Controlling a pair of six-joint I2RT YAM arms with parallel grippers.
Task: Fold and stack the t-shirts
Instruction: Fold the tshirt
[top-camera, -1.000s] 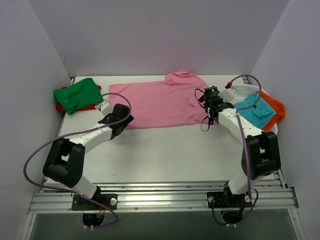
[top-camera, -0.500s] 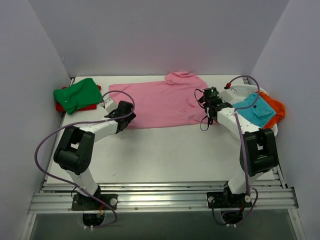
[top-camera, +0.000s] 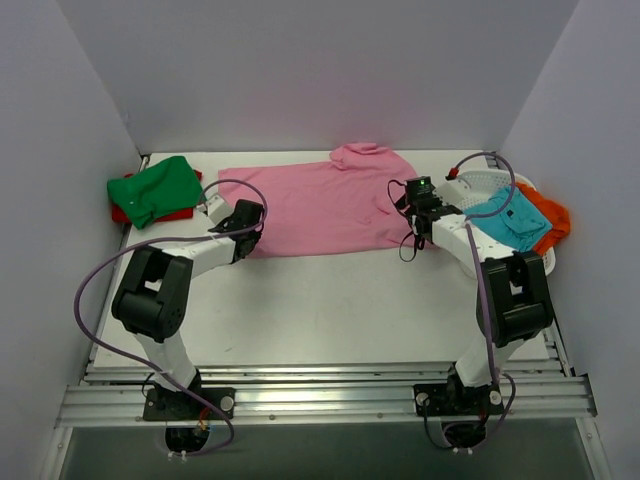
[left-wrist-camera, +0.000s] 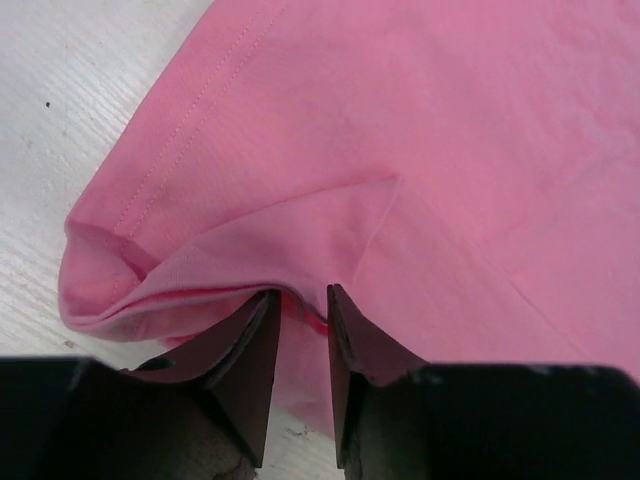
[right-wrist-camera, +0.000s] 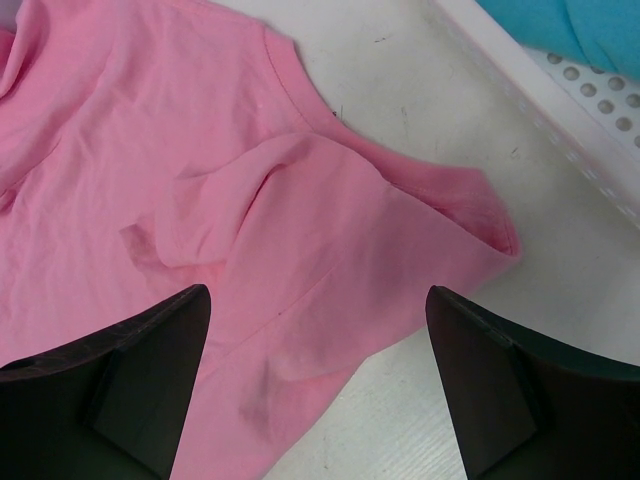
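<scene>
A large pink t-shirt (top-camera: 320, 205) lies spread across the back of the table. My left gripper (top-camera: 250, 217) is at its near left corner. In the left wrist view the jaws (left-wrist-camera: 303, 300) stand narrow on a raised fold of the pink hem (left-wrist-camera: 230, 270). My right gripper (top-camera: 418, 198) hovers open over the shirt's right sleeve (right-wrist-camera: 400, 230), its fingers wide apart with nothing between them (right-wrist-camera: 318, 300). A folded green t-shirt (top-camera: 155, 188) lies on a red one (top-camera: 120, 212) at the back left. Teal (top-camera: 505, 220) and orange (top-camera: 548, 222) t-shirts sit in the basket.
A white mesh basket (top-camera: 475, 185) stands at the back right, its rim (right-wrist-camera: 560, 100) close to the right gripper. Grey walls close in the table on three sides. Purple cables loop from both arms.
The left gripper slid forward onto the pink shirt's corner and its jaws closed in on the hem. The right gripper crept slightly to the left and stayed open.
</scene>
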